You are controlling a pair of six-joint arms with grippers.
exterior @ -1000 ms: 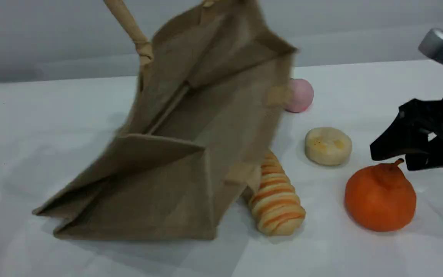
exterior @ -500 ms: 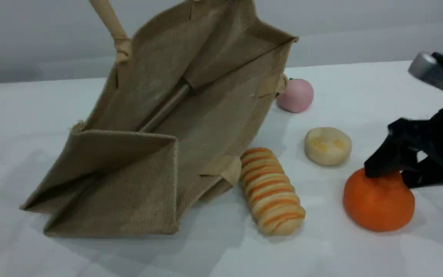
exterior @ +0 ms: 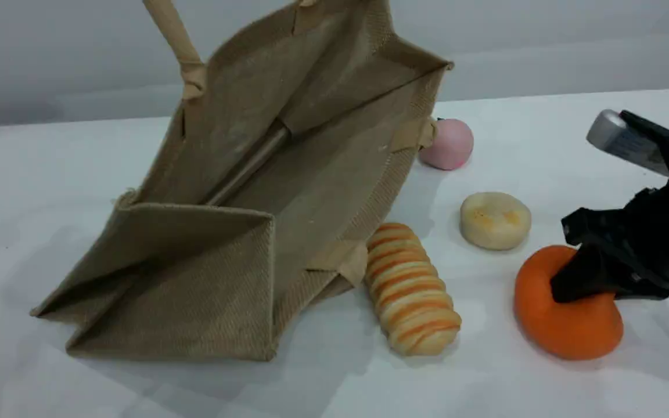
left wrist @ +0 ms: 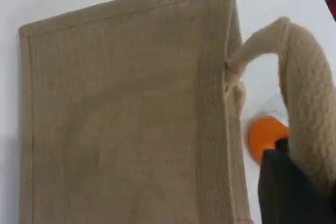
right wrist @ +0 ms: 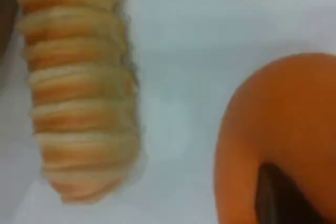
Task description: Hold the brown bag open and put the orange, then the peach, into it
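Orange (exterior: 564, 332) top hidden under right gripper (exterior: 572, 283); bag handle (exterior: 175, 36) cropped.

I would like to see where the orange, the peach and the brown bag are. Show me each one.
orange (exterior: 564, 331), scene view, on its lower front skin.
peach (exterior: 449, 146), scene view, on the middle of its pink side.
brown bag (exterior: 195, 278), scene view, on its woven end wall.
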